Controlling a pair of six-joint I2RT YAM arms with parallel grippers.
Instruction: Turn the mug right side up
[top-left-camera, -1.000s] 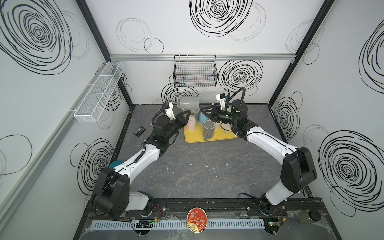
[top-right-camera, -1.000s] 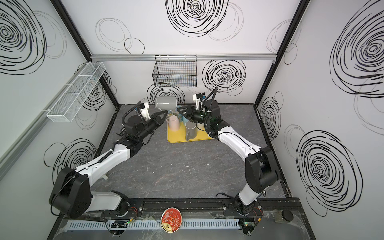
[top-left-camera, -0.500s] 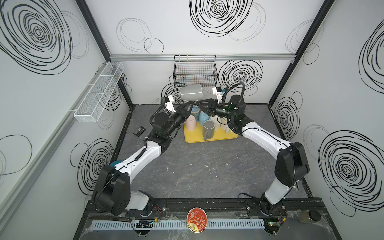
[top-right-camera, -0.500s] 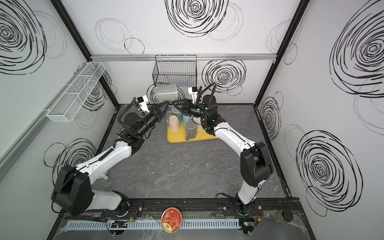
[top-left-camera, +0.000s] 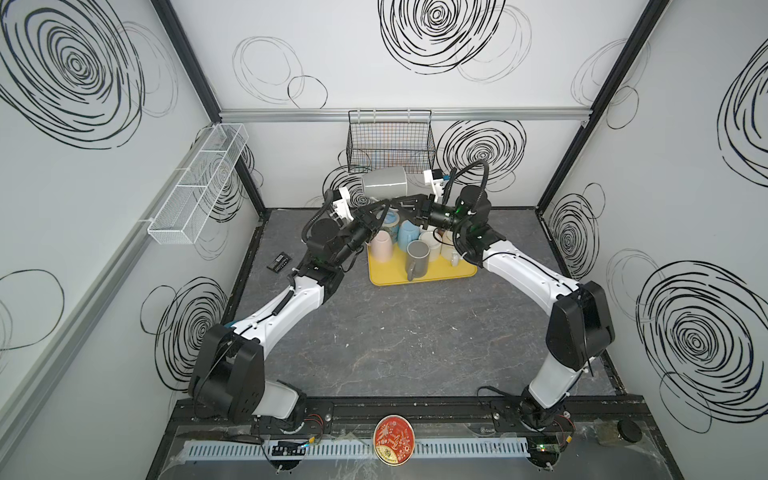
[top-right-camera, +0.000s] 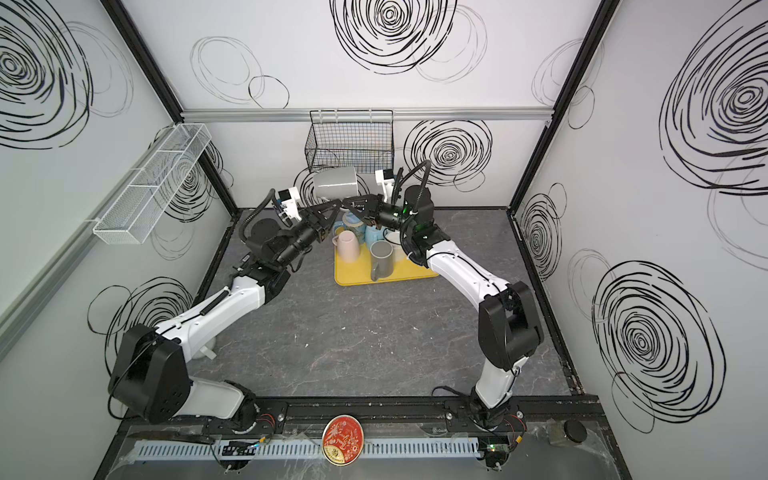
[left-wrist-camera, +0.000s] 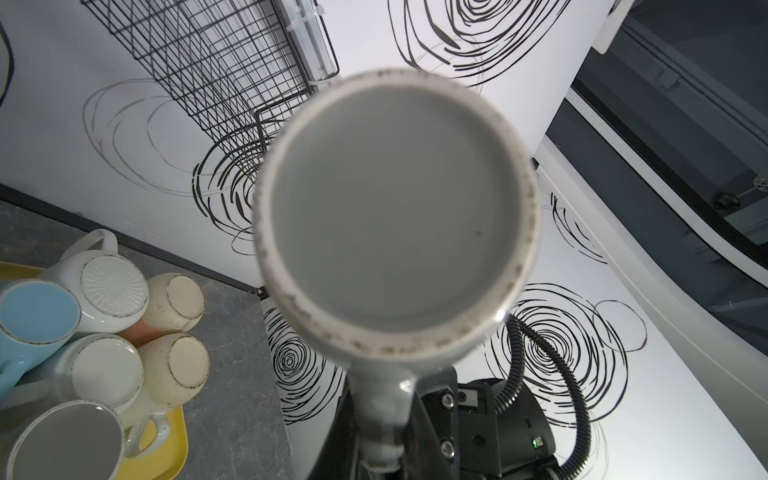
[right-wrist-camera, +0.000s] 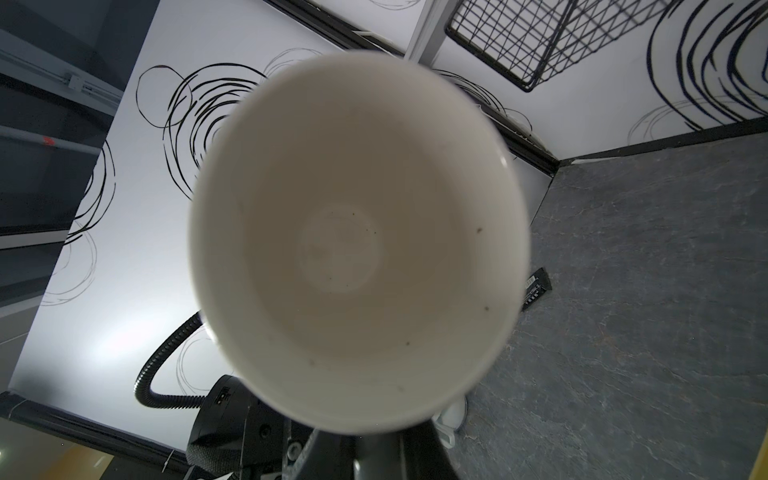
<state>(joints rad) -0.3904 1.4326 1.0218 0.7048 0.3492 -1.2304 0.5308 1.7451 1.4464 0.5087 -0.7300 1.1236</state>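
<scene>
Your left gripper (top-left-camera: 385, 203) is clamped on the gray mug (top-left-camera: 384, 185) handle. The mug hangs sideways, mouth right, above the far end of the yellow tray (top-left-camera: 436, 272). Your right gripper (top-left-camera: 400, 203) is closed too, seemingly on the same handle.

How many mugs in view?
9. Gray mug held aloft; on the yellow tray: pink, teal, blue, white, cream, second gray; ribbed white and second cream behind. Arms may hide more.

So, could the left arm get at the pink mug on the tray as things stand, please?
Probably not yet: the pink mug is close, but the left hand is shut on the raised grey mug, as is the right hand.
</scene>
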